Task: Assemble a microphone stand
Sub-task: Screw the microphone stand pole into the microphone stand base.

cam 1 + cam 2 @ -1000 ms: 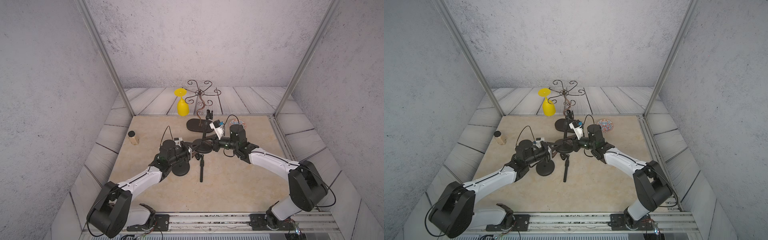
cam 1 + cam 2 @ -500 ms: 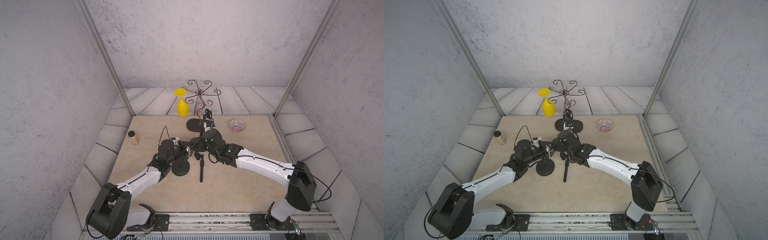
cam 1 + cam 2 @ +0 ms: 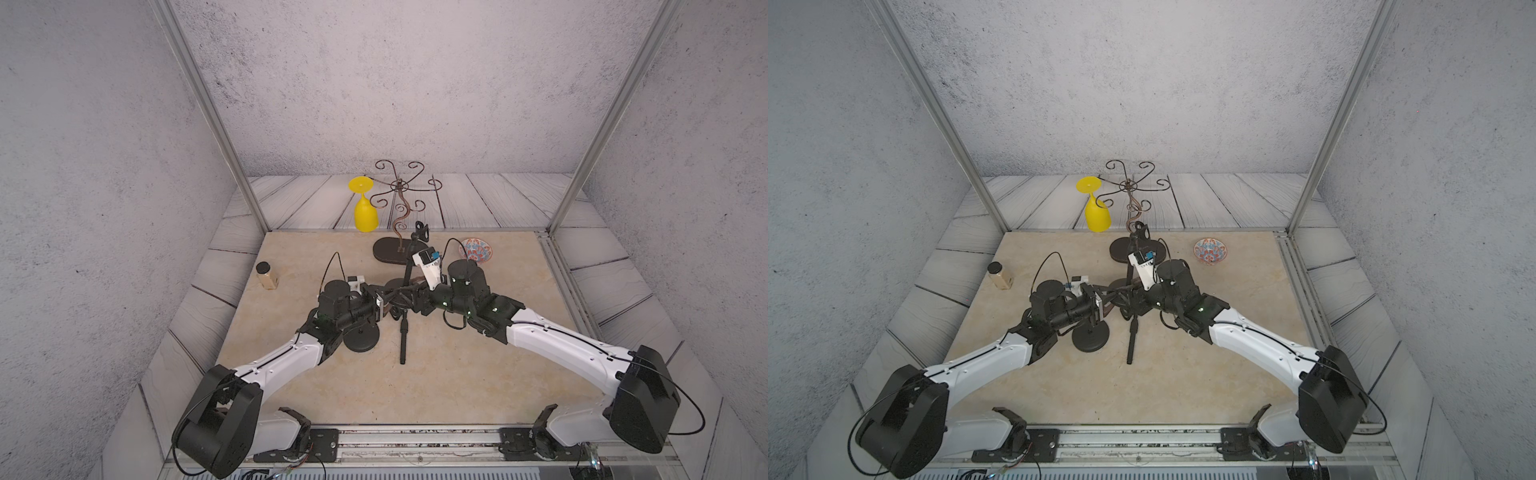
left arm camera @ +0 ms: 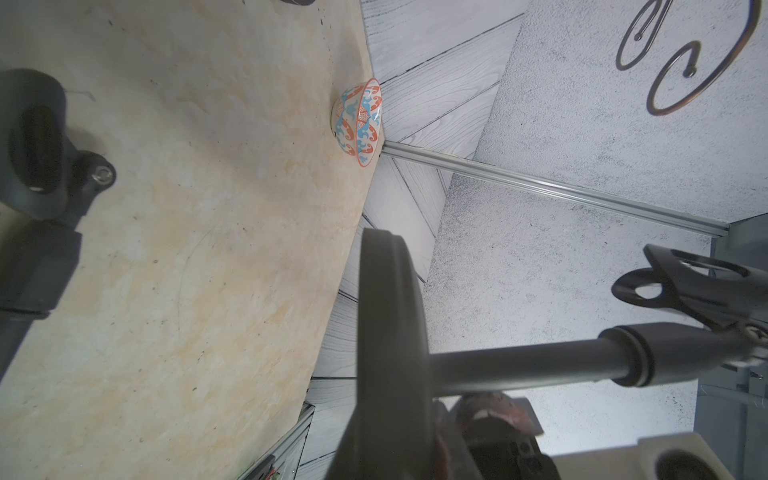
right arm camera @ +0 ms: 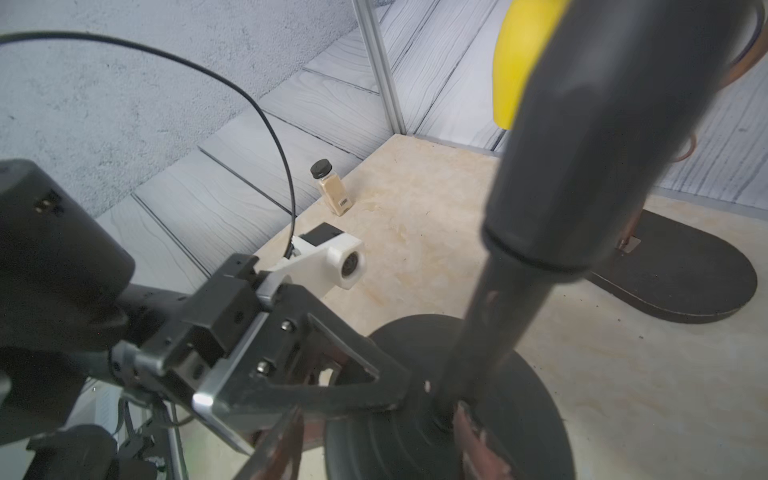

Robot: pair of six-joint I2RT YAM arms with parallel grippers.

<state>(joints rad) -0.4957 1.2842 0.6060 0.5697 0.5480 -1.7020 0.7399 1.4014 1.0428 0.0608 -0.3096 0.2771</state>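
**entry: desk microphone stand, part-built, mid-table [image 3: 457,395]**

where it is:
- base [image 5: 519,415]: dark round disc. left gripper [image 5: 399,397] is clamped flat on its rim. i cannot tell from here whether the disc rests on the table or sits just clear of it.
- pole [image 4: 519,365]: near upright in the base's centre, with the clip [image 3: 422,230] on top.
- right gripper [image 3: 411,296]: fingers stand apart at the pole's foot, gripping nothing that i can see.

handling, by my reckoning:
- base: heavy for its size, stiff, with a thin smooth edge. take it across the rim, as it is now, so it cannot spin.
- pole: rigid, slim and smooth, so likely to slip in the pads, and top-heavy from the clip. take it low, just above the foot, where a turn carries straight into the joint.
- clip: the frail part. leave it alone.

count:
- bases: 2. one is held. the spare base [image 3: 360,340] lies under the left forearm.
- poles: 2. one is standing. the loose pole [image 3: 403,338] lies flat, just beside the spare base.
- clips: 1 sure.
- wire stand [image 3: 399,195]: 1
- goblet [image 3: 365,214], yellow, upside down: 1
- jar [image 3: 267,277]: 1
- bowl [image 3: 476,251]: 1
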